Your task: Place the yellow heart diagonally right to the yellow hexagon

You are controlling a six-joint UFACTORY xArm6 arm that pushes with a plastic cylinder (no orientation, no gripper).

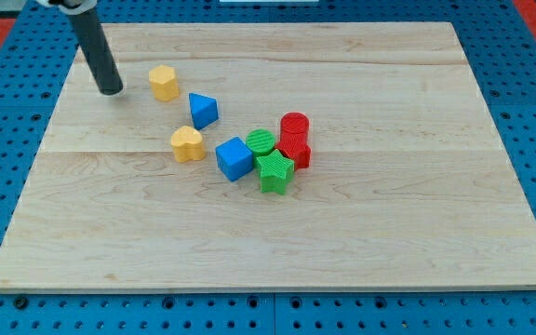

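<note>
The yellow hexagon (pixel 164 82) lies in the board's upper left part. The yellow heart (pixel 187 143) lies below it and slightly to the right, apart from it. A blue triangle (pixel 203 110) sits between them, just to their right. My tip (pixel 111 91) rests on the board to the left of the yellow hexagon, with a gap between them, and up and left of the yellow heart.
A blue cube (pixel 234 158), a green cylinder (pixel 262 141), a green star (pixel 274 172), a red cylinder (pixel 295 125) and another red block (pixel 298 150) cluster right of the heart. The wooden board (pixel 389 214) lies on a blue pegboard.
</note>
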